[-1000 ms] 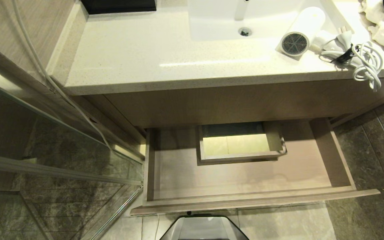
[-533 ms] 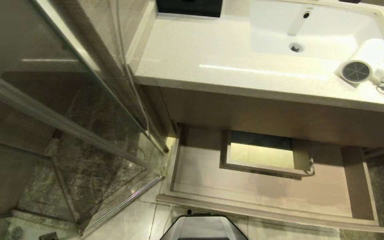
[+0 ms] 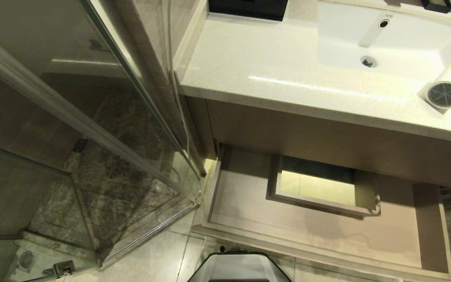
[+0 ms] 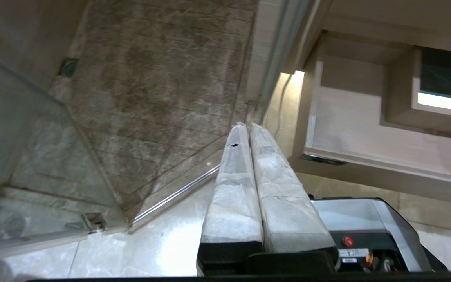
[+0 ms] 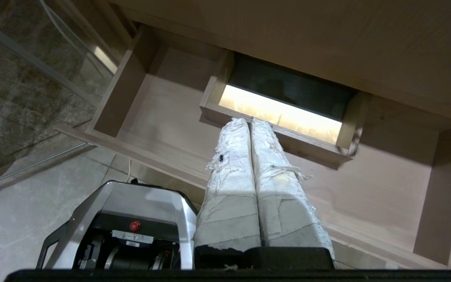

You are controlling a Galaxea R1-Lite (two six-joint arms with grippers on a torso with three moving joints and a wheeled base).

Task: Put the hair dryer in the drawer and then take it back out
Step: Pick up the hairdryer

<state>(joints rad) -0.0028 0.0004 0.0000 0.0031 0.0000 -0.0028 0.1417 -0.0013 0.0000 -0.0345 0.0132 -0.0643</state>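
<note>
The dryer (image 3: 450, 88) lies on the worktop (image 3: 288, 78) beside the sink (image 3: 397, 43), above the open, empty drawer (image 3: 319, 231). Left hand (image 4: 248, 127) and right hand (image 5: 249, 122) hang closed, holding nothing; either must open wide before gripping the barrel squarely.

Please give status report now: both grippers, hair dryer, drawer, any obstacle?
Left gripper shut, empty; right gripper shut, empty. Small white plastic hair dryer on speckled countertop. Wide light-brown wood-grain drawer open, nothing inside. No obstacle seen.
</note>
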